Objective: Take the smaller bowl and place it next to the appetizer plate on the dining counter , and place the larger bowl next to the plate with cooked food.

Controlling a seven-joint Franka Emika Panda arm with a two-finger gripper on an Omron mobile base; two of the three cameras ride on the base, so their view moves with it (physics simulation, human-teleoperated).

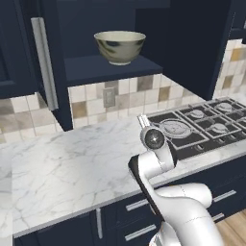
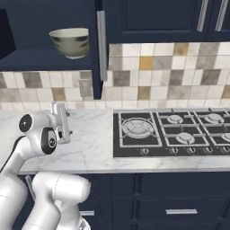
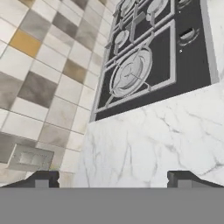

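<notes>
1. Hob (image 1: 202, 126) cut by right edge in left base view, near corner hidden behind arm.
2. Larger bowl (image 1: 119, 46) interior mostly out of sight behind its rim.
3. Gripper (image 3: 113, 178) fingertips (image 3: 43, 178) barely visible, cut off low in hand view.
4. Wall outlet (image 3: 29, 157) wholly in frame, detail blurred.

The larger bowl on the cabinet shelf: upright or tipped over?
Upright. The larger bowl stands on its foot on the dark shelf, rim level and facing up.
</notes>
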